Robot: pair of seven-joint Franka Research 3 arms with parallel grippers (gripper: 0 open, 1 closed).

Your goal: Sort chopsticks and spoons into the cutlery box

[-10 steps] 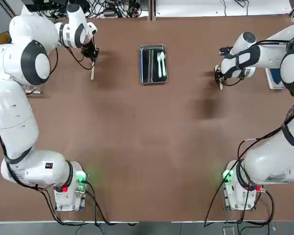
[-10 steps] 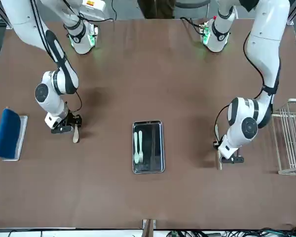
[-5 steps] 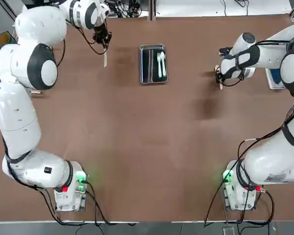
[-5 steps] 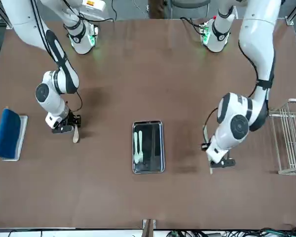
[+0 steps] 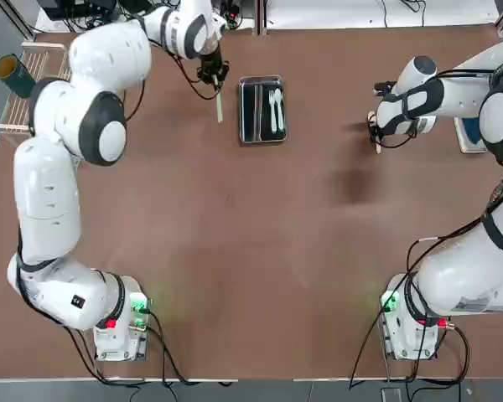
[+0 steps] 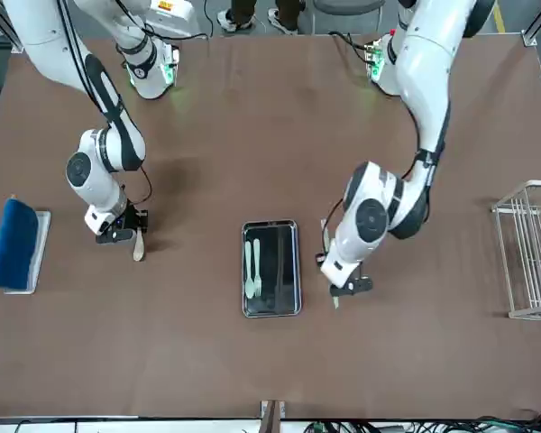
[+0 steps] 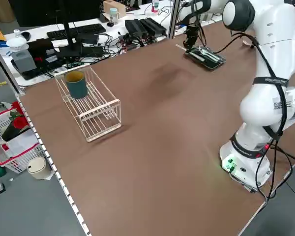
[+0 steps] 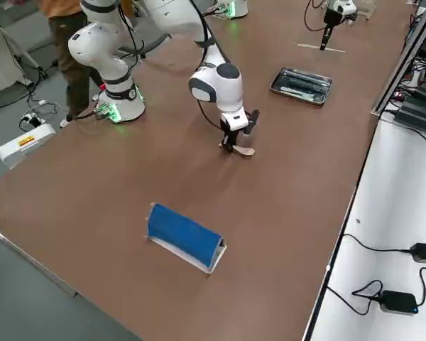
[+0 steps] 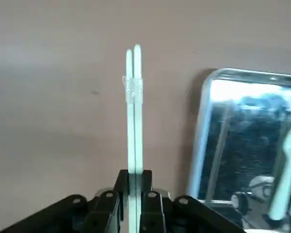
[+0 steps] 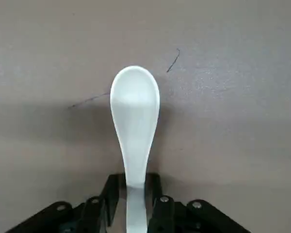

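Note:
The cutlery box [image 5: 262, 109] is a shiny metal tray at the far middle of the table, with a white spoon and a white fork lying in it. My left gripper [image 5: 214, 79] is shut on the pale chopsticks [image 5: 219, 105] just left of the tray. In the left wrist view the chopsticks [image 9: 133, 111] stick straight out from the fingers, beside the tray's rim [image 9: 200, 131]. My right gripper [image 5: 375, 128] stands low at the far right, shut on the handle of a white spoon [image 10: 134, 107], whose bowl rests on the table [image 8: 243, 150].
A white wire rack [image 7: 88, 105] holding a green cup [image 7: 76, 83] stands at the table's left edge. A blue-topped board [image 6: 13, 244] lies at the right edge. A person [image 8: 64, 42] stands beside the table.
My left arm has carried the chopsticks rightward along the far edge, up to the tray's left side. My right gripper's fingers have closed in on the spoon's handle without shifting place.

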